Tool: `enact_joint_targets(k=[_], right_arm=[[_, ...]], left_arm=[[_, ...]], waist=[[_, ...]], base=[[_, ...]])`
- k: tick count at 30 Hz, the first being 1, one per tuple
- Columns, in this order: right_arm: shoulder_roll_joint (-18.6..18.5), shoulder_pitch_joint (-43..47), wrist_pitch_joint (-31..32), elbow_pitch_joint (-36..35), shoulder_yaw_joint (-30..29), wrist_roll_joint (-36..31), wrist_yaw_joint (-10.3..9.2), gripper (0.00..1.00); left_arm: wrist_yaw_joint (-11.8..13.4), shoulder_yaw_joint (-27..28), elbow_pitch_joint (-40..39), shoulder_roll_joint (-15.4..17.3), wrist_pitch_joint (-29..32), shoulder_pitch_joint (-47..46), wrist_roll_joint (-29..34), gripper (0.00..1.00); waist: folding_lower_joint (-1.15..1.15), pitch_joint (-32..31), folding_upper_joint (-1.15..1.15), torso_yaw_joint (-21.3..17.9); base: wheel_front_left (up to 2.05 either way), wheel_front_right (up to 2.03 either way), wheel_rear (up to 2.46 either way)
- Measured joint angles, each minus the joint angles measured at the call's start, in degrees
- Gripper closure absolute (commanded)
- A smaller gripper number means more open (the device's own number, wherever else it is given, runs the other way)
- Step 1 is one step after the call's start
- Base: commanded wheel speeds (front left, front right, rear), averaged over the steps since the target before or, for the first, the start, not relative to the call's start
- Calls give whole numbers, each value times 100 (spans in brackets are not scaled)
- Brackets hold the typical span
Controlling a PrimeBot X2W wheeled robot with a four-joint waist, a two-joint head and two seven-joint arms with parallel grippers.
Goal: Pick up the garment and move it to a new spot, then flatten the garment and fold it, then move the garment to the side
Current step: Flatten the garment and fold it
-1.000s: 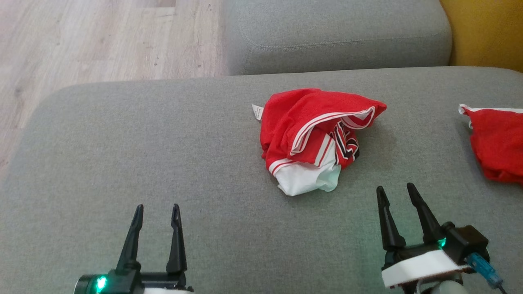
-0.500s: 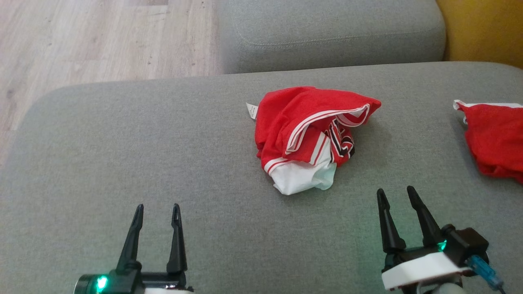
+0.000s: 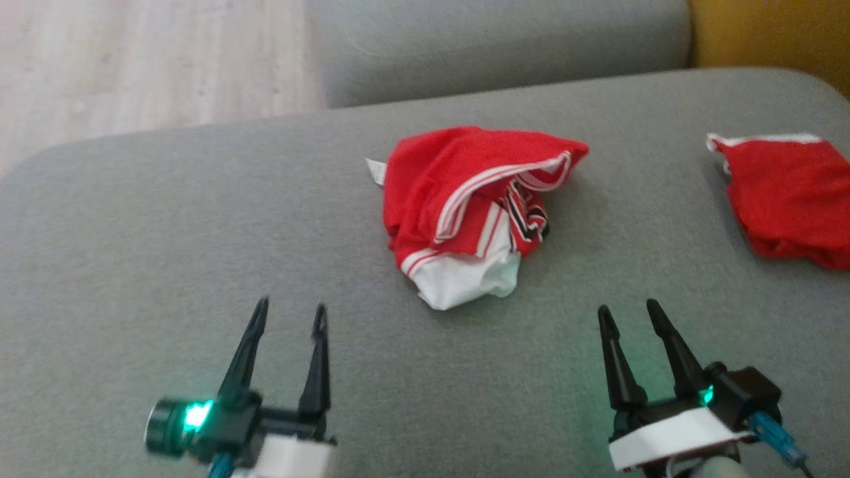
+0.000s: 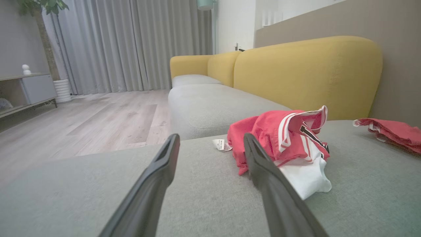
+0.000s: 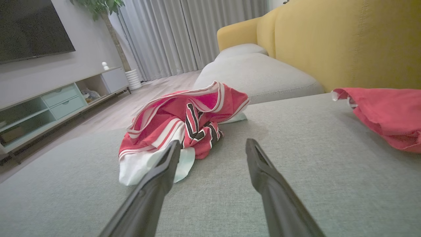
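A crumpled red garment point(image 3: 475, 206) with white stripes, black lettering and a white part lies bunched on the grey sofa seat point(image 3: 166, 232). The left wrist view shows the garment point(image 4: 283, 138) just right of my fingers. In the right wrist view the garment point(image 5: 177, 121) sits ahead and to the left. My left gripper point(image 3: 290, 311) stands open at the lower left, short of the garment and apart from it. At the lower right my right gripper point(image 3: 629, 311) is open too, with nothing between its fingers.
A second red cloth point(image 3: 790, 192) lies at the right edge of the seat. Behind are another grey cushion point(image 3: 491, 40) and a yellow backrest point(image 3: 770, 33). Wooden floor point(image 3: 133, 60) lies beyond the seat's far left edge.
The head camera has shifted, so the whole scene slid left and up. My left gripper has moved forward and slightly right towards the garment. The garment lies as before.
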Motion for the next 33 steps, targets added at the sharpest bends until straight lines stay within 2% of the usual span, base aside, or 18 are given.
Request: enact_joint_targets(k=[7,11,19,28,33], right_arm=[[0,-369,0,-109,185,1,0,0],[0,-552,0,-149,274,7,0,0],[0,-716,0,-188,394,85,0,0],[0,-821,0,-188,580,214,0,0],[1,-963,0,-192,658,308,0,0]], left_arm=[[-248,-435,664,14,-9,-1213,530,0],[-369,-771,1503,75,-14,-2248,958,0],[-517,-1092,2594,69,-15,-3732,1233,0],[-564,-1328,3828,58,-15,-4692,1382,0],[-308,-1326,4145,93,-15,-5110,1480,0]], waist=[[1,383,0,-474],[1,681,0,-923],[1,1130,0,-1613],[1,1524,0,-2187],[1,1725,0,-2422]], base=[[0,0,0],[0,0,0],[0,0,0],[0,0,0],[0,0,0]])
